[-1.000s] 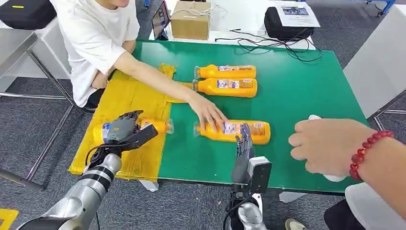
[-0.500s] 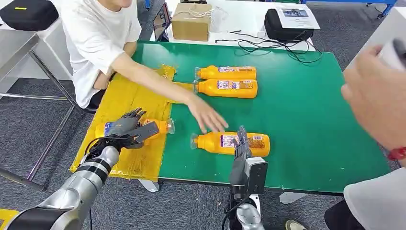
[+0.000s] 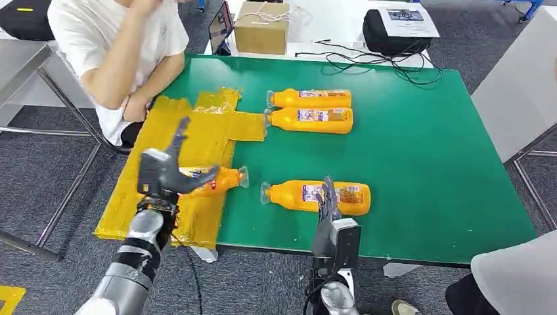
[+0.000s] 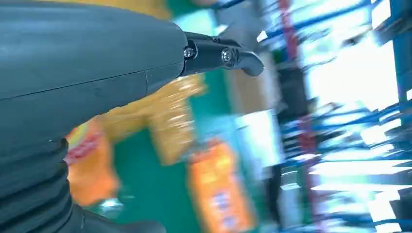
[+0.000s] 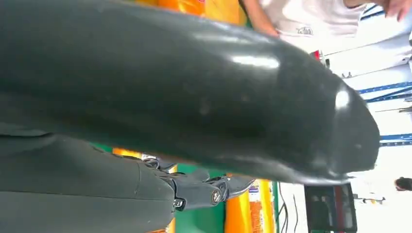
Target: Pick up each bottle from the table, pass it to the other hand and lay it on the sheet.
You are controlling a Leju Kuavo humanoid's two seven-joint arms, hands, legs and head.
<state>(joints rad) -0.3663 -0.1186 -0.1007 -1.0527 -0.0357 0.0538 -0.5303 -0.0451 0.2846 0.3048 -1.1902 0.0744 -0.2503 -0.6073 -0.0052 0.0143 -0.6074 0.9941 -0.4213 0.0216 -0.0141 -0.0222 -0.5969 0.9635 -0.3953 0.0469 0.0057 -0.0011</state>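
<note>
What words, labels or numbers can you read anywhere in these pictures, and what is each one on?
No text reads clearly.
Labels on the four orange bottles, for instance the nearest bottle: print too small to read.
Printed sheet on the black bag: a picture and lines, too small to read.
Cardboard box: no legible marking.
Left wrist view: bottle labels blurred.

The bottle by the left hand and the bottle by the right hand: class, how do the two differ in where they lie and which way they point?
The left bottle lies on the yellow sheet, cap poking over the green table; the right bottle lies wholly on the table. The left bottle's cap points right, the right bottle's left, so the caps face each other. Both are orange, labelled and lying on their sides.
</note>
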